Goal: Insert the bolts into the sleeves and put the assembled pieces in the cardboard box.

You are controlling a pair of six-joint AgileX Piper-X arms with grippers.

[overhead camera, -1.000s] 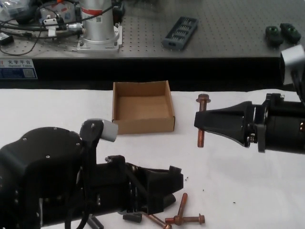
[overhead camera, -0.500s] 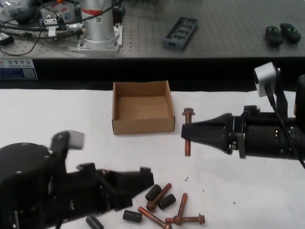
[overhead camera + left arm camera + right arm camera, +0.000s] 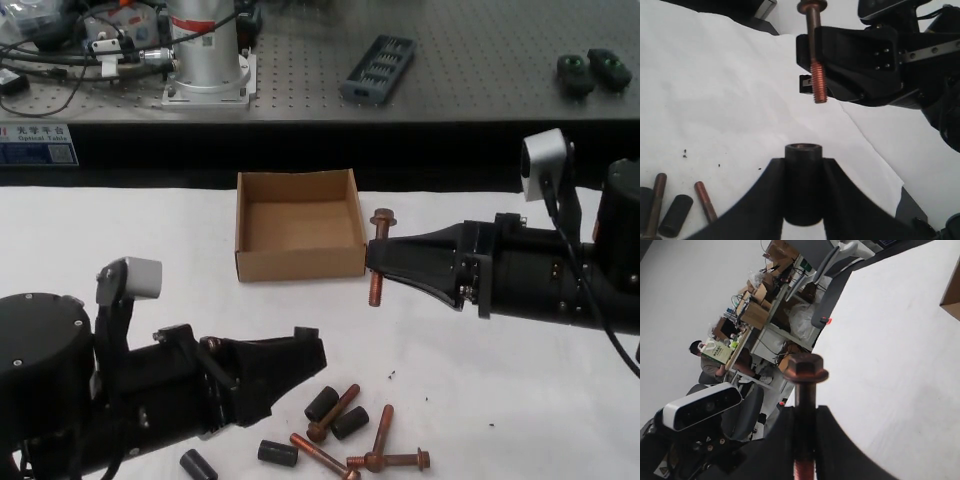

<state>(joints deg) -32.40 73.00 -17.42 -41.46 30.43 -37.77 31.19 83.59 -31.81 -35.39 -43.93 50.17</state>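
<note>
My right gripper (image 3: 376,262) is shut on a copper bolt (image 3: 380,219), held upright with its head up, just right of the open cardboard box (image 3: 300,264). The right wrist view has the bolt (image 3: 805,371) standing between the fingers (image 3: 832,440). My left gripper (image 3: 802,172) is shut on a black sleeve (image 3: 802,185), bore facing up. Seen from the left wrist, the bolt (image 3: 812,55) hangs above and beyond the sleeve, threaded end down, apart from it. In the high view my left gripper (image 3: 312,352) sits low at the front left.
Loose black sleeves (image 3: 321,404) and copper bolts (image 3: 381,432) lie on the white sheet in front of my left gripper. The box is empty. Behind the sheet runs a perforated bench with a metal post (image 3: 205,45) and a black rack (image 3: 378,66).
My right gripper has carried the bolt leftward, close to the box's right corner. My left arm has drawn back to the left, uncovering the loose sleeves and bolts.
</note>
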